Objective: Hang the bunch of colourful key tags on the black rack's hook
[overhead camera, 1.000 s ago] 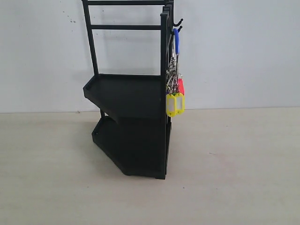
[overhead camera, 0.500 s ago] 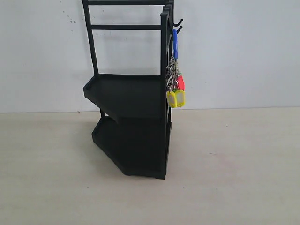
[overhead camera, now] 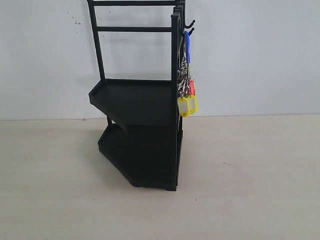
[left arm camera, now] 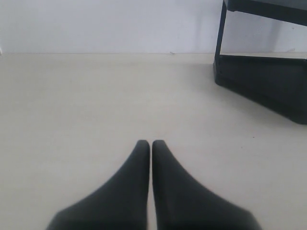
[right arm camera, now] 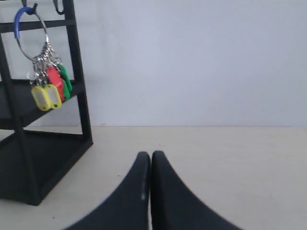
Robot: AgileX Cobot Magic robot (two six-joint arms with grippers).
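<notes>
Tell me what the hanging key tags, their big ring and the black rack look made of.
Small yellow, red and green key tags: likely plastic, with glossy coloured frames round pale label windows. Large ring: metal wire, thin and silvery, with a blue sleeve, probably plastic or rubber. Tall black two-tier rack: matte black; the thin straight bars suggest coated metal, possibly plastic.

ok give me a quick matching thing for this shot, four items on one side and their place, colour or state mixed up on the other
Things:
1 colourful key tag bunch
2 black rack
3 left gripper
4 ring sleeve

Place, colour or state:
a blue
b stands on the table
c shut, holding nothing
d hangs from a hook

Pairs: 1-d, 2-b, 3-c, 4-a
</notes>
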